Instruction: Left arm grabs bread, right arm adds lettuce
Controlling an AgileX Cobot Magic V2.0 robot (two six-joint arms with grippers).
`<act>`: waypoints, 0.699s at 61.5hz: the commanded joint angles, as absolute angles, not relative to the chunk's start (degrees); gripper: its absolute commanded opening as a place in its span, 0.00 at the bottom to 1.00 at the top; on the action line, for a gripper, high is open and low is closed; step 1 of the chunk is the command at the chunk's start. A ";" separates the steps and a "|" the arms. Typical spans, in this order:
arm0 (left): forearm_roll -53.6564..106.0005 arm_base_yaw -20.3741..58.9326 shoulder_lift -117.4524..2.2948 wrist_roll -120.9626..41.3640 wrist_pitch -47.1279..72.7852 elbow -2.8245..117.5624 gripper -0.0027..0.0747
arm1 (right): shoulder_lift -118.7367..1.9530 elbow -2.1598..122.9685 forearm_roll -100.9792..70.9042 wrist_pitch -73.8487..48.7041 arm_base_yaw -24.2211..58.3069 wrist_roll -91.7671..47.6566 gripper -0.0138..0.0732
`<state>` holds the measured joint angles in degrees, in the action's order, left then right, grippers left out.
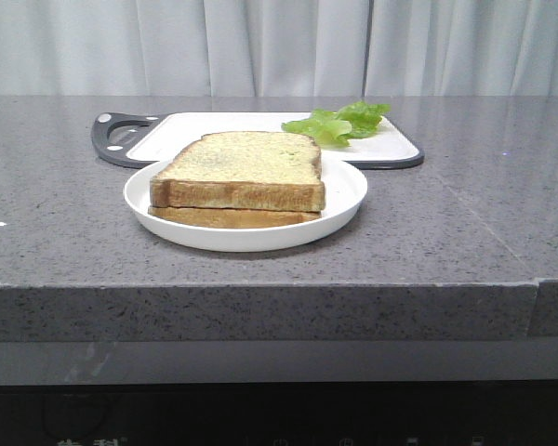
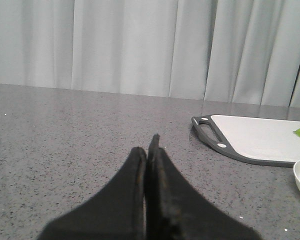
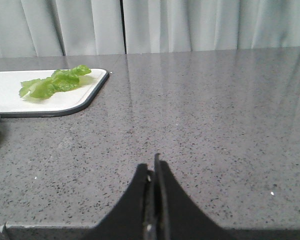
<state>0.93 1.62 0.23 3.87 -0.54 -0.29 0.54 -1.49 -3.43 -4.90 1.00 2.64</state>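
In the front view, a white plate [image 1: 350,190] stands on the grey speckled counter [image 1: 65,223], near its front edge. On the plate lie two slices stacked one on the other. The upper one is the bread [image 1: 242,167], thick and square, with a yellowish speckled face and a brown crust. Under it is a second slice [image 1: 232,218] with a paler golden-orange crust; only its edge shows. Behind the plate, at 12 o'clock from it, lies a white cutting board [image 1: 391,149] with a dark grey rim and handle. The lettuce [image 1: 339,123], a ruffled bright green leaf, lies on the board at about 1 o'clock from the bread. No arm shows in this view.

In the left wrist view, the left gripper [image 2: 151,147] is over bare counter, its two black fingers pressed together with nothing between them. The cutting board's handle end [image 2: 210,132] is at about 2 o'clock from the fingertips, well apart. At the picture's edge show a small piece of the lettuce and a part of the plate rim.

In the right wrist view, the right gripper [image 3: 152,167] is also closed and holds nothing, over bare counter. The lettuce [image 3: 55,82] lies on the board at about 10 o'clock from the fingertips, well apart.
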 commanded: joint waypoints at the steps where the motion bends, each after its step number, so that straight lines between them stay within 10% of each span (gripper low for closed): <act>1: 0.85 2.04 1.22 3.80 -5.34 -0.59 0.01 | 1.75 -1.39 -3.44 0.00 0.60 2.24 0.02; 43: 3.83 2.04 0.35 3.90 0.00 10.60 0.01 | 1.67 7.39 -4.31 -4.68 0.60 2.24 0.02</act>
<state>3.13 1.62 0.23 3.87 1.54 4.60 0.54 2.34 -3.91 -7.51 1.00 2.64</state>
